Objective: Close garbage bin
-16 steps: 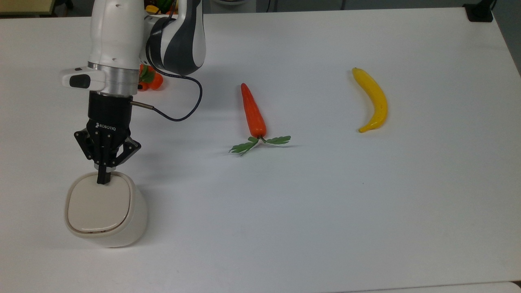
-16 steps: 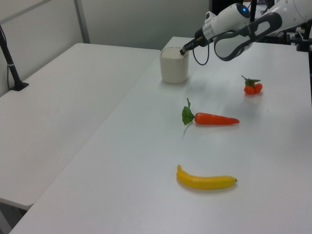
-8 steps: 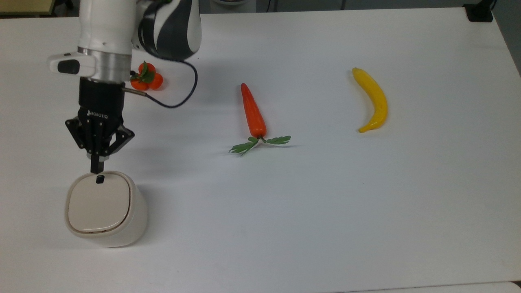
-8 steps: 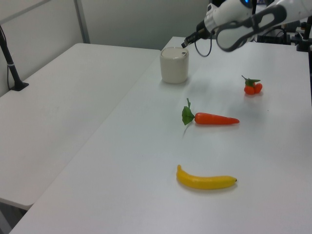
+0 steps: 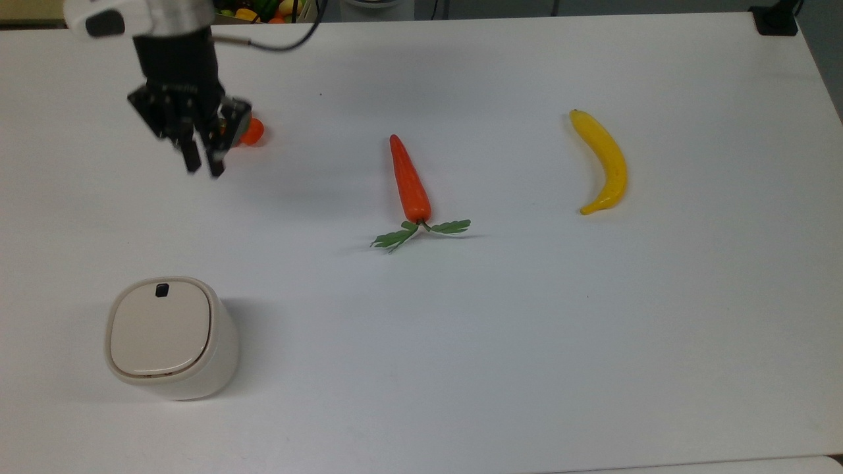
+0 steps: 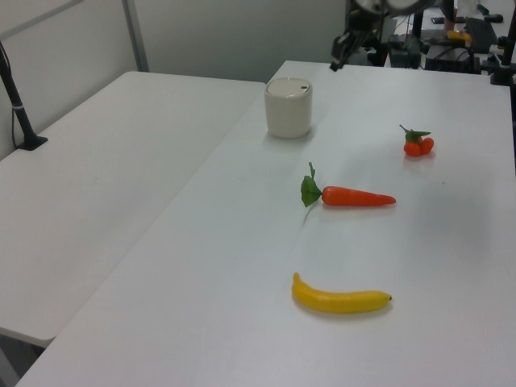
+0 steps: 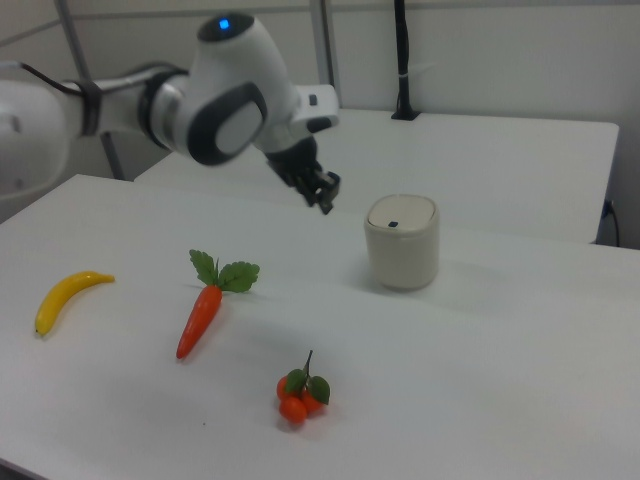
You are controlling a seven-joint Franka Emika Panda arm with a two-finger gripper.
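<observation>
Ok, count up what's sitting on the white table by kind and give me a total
Garbage bin: 1
Carrot: 1
Banana: 1
Cluster of small oranges: 1
Total: 4

My gripper (image 7: pixel 323 194) hangs in the air to the right view's left of the garbage bin (image 7: pixel 401 241), apart from it, with my fingers seeming a little parted. The bin stands upright on the white table (image 7: pixel 480 340) with its beige lid (image 7: pixel 401 212) lying flat and its small black tab (image 7: pixel 394 224) on top. Nearer the camera lie a carrot (image 7: pixel 203 310) with green leaves, a banana (image 7: pixel 65 297) far to the right view's left, and a cluster of small oranges (image 7: pixel 301 396).
</observation>
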